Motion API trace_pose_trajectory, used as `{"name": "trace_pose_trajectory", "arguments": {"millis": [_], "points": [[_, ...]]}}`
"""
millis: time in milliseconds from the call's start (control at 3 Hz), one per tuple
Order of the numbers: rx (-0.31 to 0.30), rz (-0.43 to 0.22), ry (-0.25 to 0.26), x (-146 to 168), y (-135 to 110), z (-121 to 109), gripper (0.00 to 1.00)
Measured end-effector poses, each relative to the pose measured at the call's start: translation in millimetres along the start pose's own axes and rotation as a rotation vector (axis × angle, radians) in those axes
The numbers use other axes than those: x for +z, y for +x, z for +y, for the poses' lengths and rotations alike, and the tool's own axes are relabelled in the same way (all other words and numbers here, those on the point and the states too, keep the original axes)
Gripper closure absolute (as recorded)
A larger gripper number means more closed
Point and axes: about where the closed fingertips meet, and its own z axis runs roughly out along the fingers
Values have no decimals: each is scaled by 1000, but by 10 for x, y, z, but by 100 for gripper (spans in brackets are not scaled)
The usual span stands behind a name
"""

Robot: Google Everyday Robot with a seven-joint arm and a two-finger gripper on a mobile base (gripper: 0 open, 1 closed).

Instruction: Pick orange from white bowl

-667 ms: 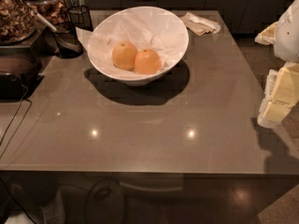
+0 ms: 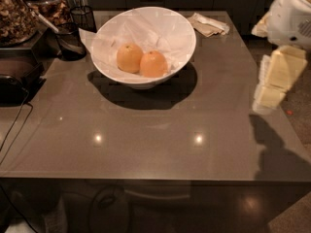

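The white bowl (image 2: 182, 28), lined with crinkled white paper, stands on the grey table at the back middle. Inside it lie two fruits side by side: the deeper-coloured orange (image 2: 153, 64) on the right and a paler yellow-orange fruit (image 2: 129, 58) on the left, touching each other. My gripper (image 2: 271, 90) hangs at the right edge of the view, above the table's right edge, well to the right of the bowl and apart from it. It holds nothing that I can see.
Dark mesh cups (image 2: 73, 33) and jars of snacks (image 2: 14, 13) stand at the back left. A dark tray (image 2: 14, 81) with a cable sits at the left edge. Folded napkins (image 2: 209, 24) lie behind the bowl at the right. The table top (image 2: 146, 140) is glossy.
The view has not shifted; the arm at the right edge appears a little further into view. The bowl and the fruits have not moved.
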Motion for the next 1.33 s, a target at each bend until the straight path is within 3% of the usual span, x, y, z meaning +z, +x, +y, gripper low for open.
{"name": "trace_pose_trajectory", "arguments": {"millis": [333,667,1000,1333], "points": [[-31,-21,6,-141,-220,-52,0],[-31,-35,30,-157,-261,-102,0],[4,1,-12,-12,-232,-163,0],[-12,3,-77,408,-807,-603,0]]}}
